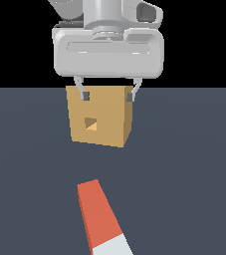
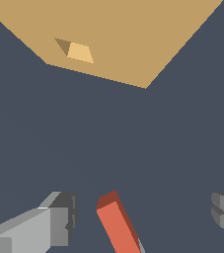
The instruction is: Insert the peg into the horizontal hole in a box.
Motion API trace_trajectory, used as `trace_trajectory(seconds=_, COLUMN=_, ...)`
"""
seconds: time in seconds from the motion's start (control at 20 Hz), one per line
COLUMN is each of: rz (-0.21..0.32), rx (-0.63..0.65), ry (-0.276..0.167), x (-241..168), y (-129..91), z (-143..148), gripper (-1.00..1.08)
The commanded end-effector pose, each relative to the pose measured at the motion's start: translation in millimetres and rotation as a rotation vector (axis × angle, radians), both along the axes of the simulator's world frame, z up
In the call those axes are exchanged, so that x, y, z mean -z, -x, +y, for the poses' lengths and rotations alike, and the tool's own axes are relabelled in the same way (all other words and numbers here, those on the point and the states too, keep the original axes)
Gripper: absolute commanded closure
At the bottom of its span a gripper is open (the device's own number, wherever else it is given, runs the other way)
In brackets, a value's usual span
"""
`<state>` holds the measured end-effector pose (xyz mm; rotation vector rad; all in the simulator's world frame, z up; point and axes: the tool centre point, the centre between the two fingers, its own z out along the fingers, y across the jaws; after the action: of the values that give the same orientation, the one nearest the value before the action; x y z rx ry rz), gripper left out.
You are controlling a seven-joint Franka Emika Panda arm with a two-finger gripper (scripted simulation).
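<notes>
A: How is your gripper (image 1: 107,94) standing?

B: Your gripper's jaws are spread wide. In the wrist view one finger (image 2: 59,220) sits well apart from the other, and neither touches anything. You are holding nothing.

A: And the peg (image 1: 102,219)?

B: It lies flat on the dark floor (image 1: 184,174), orange-red end toward the box (image 1: 100,117), pale end nearest the exterior camera. In the wrist view your peg shows between the two fingers, though I cannot tell how far beneath them.

A: The hole (image 1: 90,123)?

B: A small square opening in the box face turned toward the peg, with bare floor between them.
</notes>
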<state>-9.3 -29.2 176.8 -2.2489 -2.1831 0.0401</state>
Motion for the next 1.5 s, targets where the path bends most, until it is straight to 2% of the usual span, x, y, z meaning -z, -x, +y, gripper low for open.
trace_trajectory(seconds=0.0, rz=0.000, rx=0.000, ry=0.000, x=0, y=0, z=0, gripper=-0.92)
trace_trajectory(seconds=0.3, rz=-0.001, rx=-0.013, ry=0.000, x=3, y=1, z=-6, gripper=-0.92)
trace_trajectory(seconds=0.65, rz=-0.003, rx=-0.060, ry=-0.002, x=14, y=4, z=-30, gripper=-0.92)
trace_trajectory(seconds=1.45, rz=-0.012, rx=-0.267, ry=-0.010, x=65, y=2, z=-135, gripper=-0.92)
